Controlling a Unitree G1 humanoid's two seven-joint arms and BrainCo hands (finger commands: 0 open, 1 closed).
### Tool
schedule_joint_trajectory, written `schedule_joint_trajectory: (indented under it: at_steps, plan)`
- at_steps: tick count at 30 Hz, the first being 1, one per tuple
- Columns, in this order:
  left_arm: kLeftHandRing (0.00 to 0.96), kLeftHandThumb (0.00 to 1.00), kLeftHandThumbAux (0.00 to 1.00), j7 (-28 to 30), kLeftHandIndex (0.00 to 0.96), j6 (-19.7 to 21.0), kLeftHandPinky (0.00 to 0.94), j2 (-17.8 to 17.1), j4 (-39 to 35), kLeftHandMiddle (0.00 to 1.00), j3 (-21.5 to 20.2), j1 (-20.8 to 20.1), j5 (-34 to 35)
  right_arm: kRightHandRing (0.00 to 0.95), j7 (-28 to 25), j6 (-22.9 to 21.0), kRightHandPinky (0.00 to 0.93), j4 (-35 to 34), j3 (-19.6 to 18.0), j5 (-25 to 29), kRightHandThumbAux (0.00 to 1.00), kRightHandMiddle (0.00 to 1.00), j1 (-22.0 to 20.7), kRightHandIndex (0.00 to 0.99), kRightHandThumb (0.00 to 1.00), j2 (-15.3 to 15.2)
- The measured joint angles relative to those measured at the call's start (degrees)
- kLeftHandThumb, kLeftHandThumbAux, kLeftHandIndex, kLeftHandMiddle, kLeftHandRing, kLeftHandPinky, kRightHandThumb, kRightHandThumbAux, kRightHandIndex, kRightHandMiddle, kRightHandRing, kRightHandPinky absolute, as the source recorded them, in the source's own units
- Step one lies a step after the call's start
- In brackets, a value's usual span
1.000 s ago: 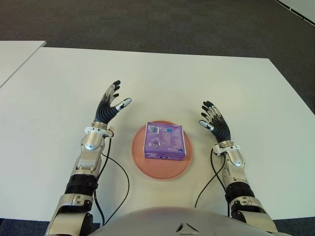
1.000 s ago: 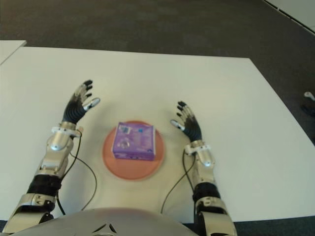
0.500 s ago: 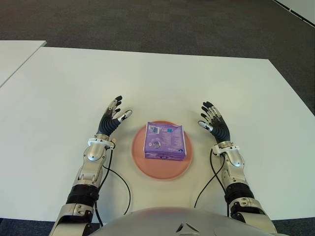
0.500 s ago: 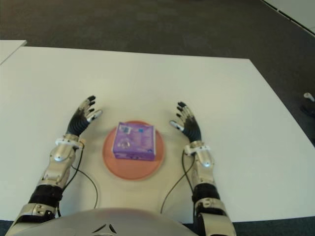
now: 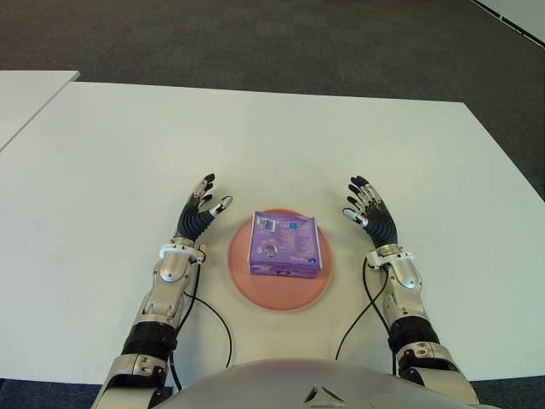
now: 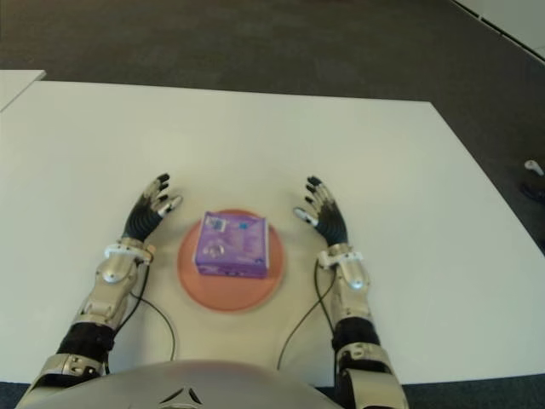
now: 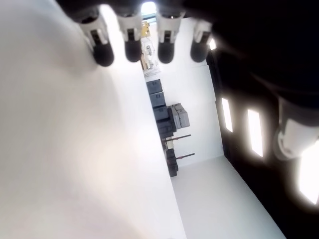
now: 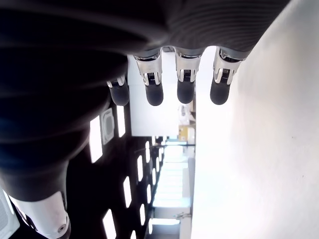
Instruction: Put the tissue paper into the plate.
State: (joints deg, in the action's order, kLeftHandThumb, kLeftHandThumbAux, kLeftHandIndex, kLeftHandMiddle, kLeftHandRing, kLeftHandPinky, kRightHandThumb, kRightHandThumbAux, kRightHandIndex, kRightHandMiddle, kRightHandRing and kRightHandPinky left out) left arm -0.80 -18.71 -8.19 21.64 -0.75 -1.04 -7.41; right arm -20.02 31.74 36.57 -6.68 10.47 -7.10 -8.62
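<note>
A purple pack of tissue paper [image 5: 285, 244] lies flat in the middle of a round pink plate [image 5: 240, 273] on the white table [image 5: 272, 136]. My left hand [image 5: 201, 210] is just left of the plate, fingers spread and holding nothing. My right hand [image 5: 369, 210] is just right of the plate, also open and empty. Both wrist views show only straight fingertips [image 7: 132, 47] [image 8: 185, 89] with nothing between them.
Black cables [image 5: 213, 319] run along the table from both wrists near the front edge. A second white table [image 5: 25, 94] stands at the far left. Dark carpet [image 5: 272, 38] lies beyond the table's far edge.
My left hand has come down toward the table on the plate's left side. The right hand and the tissue pack have stayed put.
</note>
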Motion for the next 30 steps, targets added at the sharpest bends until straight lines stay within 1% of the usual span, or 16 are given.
schedule_joint_trajectory:
  at_steps: [6,16,23,30]
  plan:
    - [0.000,0.000,0.467,-0.52,0.000,-1.30,0.000,-0.07,2.08,0.000,-0.20,-0.57,-0.37,0.000,0.34,0.00,0.000,0.00,0.26,-0.09,0.703,0.000,0.00,0.000,0.000,-0.01]
    - [0.000,0.000,0.440,-0.81,0.000,-1.07,0.000,-0.04,2.16,0.000,-0.93,-0.88,0.66,0.000,0.35,0.00,0.000,0.01,0.29,0.04,0.725,0.000,-0.02,0.000,0.000,0.02]
    - [0.000,0.000,0.443,-4.29,0.000,-1.70,0.000,0.11,2.11,0.000,-1.36,-0.84,0.18,0.000,0.42,0.00,0.000,0.01,0.26,0.07,0.723,0.000,-0.04,0.000,0.000,0.08]
    - [0.000,0.000,0.446,-6.39,0.000,-1.65,0.000,0.94,1.66,0.000,-1.79,-0.42,0.12,0.000,1.19,0.03,0.000,0.01,0.16,0.05,0.716,0.000,-0.03,0.000,0.000,0.22]
